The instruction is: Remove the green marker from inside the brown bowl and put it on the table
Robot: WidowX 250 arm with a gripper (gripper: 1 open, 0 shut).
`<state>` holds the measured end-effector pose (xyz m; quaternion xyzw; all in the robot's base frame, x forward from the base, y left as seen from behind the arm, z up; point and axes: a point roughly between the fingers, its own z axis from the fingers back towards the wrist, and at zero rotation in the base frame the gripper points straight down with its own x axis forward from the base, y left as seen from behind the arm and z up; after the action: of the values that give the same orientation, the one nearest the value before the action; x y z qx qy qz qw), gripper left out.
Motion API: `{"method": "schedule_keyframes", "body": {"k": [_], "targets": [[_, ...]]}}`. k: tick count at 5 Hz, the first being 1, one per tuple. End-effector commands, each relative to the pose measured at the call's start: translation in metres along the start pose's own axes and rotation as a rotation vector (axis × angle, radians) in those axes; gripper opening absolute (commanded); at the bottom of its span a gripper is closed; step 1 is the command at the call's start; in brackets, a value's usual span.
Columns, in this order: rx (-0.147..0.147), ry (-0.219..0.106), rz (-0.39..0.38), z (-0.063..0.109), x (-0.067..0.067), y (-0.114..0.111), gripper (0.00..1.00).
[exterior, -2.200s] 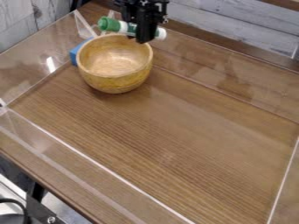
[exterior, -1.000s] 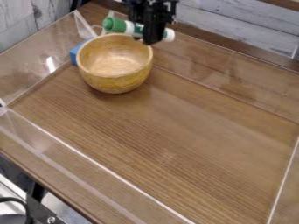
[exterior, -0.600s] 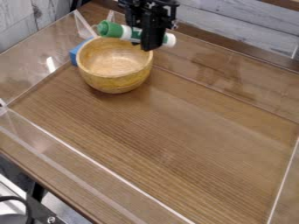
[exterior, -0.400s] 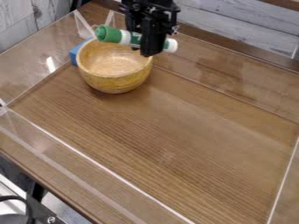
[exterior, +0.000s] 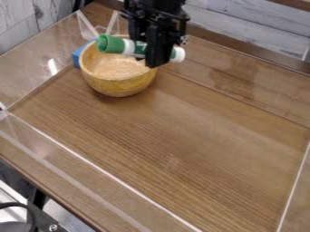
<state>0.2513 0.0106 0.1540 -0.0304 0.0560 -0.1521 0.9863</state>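
Observation:
My black gripper (exterior: 157, 54) hangs pointing down over the right rim of the brown bowl (exterior: 116, 76), shut on the green marker (exterior: 118, 44). The marker lies roughly level in the jaws: its green cap end sticks out to the left above the bowl's pale inside, and its white end (exterior: 179, 54) pokes out to the right. The marker is held in the air, clear of the bowl. The bowl stands at the back left of the wood-grain table (exterior: 182, 136). The gripper hides part of the bowl's far rim.
Something blue (exterior: 78, 55) shows just behind the bowl on its left. A clear plastic rim (exterior: 36, 136) runs around the table's edges. A pale plank wall (exterior: 260, 23) stands behind the table.
The gripper has carried the marker down and toward the camera, from behind the bowl's far rim to above its right side. The bowl has not moved.

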Motion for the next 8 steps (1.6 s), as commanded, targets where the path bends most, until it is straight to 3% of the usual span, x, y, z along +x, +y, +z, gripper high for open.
{"method": "schedule_keyframes", "body": {"k": [1, 4, 8], "targets": [[0.027, -0.049, 0.024, 0.011, -0.007, -0.008, 0.0], [0.035, -0.048, 0.121, -0.009, -0.011, -0.016, 0.0], [0.039, -0.075, 0.259, -0.025, -0.012, -0.022, 0.0]]}}
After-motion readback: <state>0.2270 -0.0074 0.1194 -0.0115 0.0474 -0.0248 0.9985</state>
